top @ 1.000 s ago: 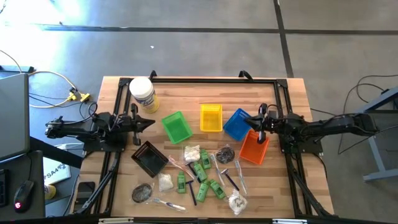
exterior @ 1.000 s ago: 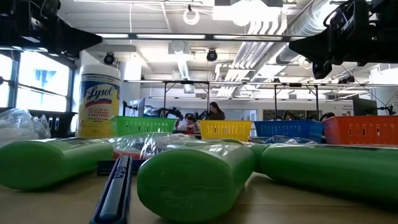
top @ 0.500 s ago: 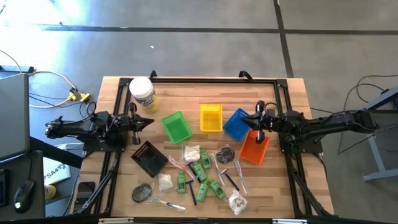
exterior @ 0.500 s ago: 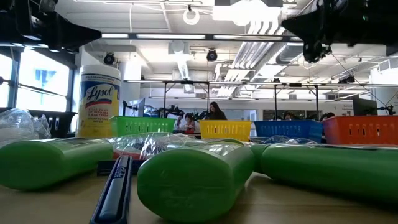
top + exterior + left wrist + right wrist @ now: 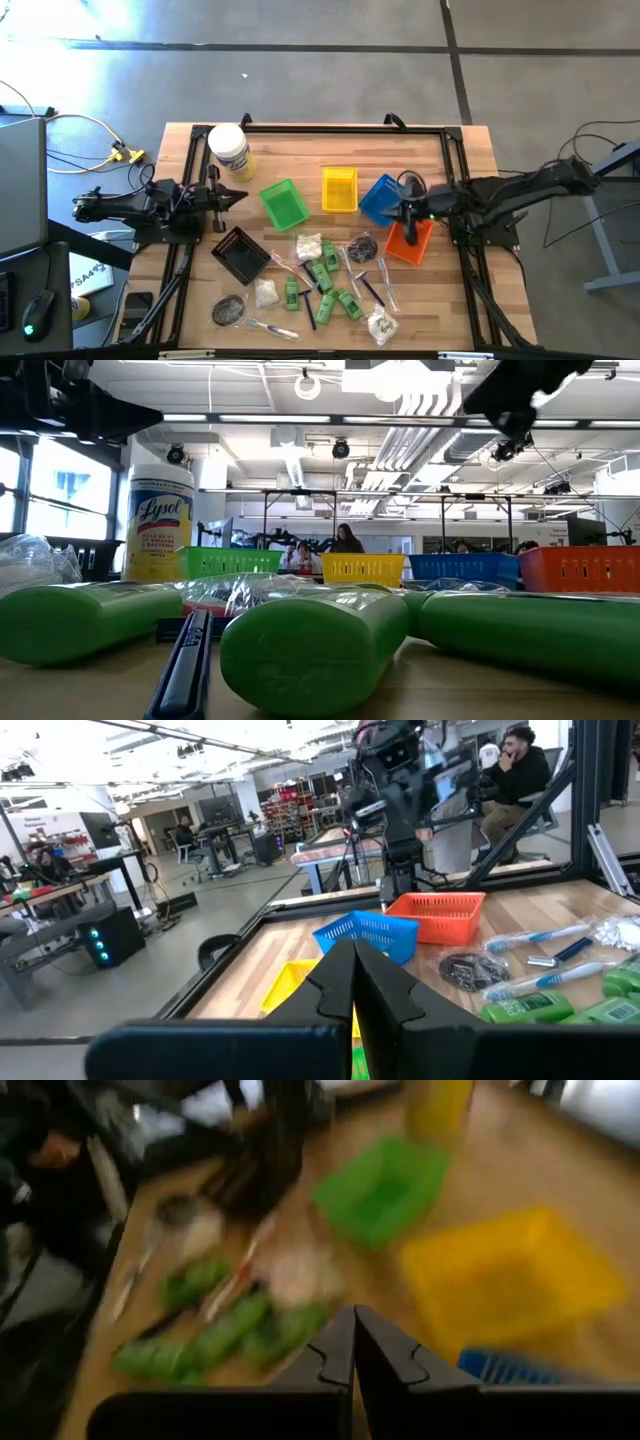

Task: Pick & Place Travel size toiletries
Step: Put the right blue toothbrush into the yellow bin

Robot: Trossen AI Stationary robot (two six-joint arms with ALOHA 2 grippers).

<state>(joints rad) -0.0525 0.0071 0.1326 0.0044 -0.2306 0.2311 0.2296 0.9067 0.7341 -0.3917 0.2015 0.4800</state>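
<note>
Taking the yellow tray as the landmark on the wooden counter, the left pincer waits well to its left with its fingers pressed together and nothing between them; the white jar with the yellow label stands just behind that pincer, near the counter's back left corner. The green tray sits just left of the yellow tray, and the black tray lies farther left and nearer the front edge. The travel size toiletries are spread in a loose heap in front of the yellow tray: green tubes, wrapped toothbrushes, white packets and dark round sachets, some touching one another, none in any tray. Just right of the yellow tray is the blue tray, and the orange tray touches it on the far side. The right pincer hangs above the meeting of those two trays, its fingers closed tight and empty. The low view shows green tubes and a navy razor handle lying right before the lens, hiding most of the counter, with the jar and tray rims behind them and people far back in the room. The left wrist view shows a seated person beyond the counter; the right wrist view looks down blurrily on the green tray and yellow tray.
</note>
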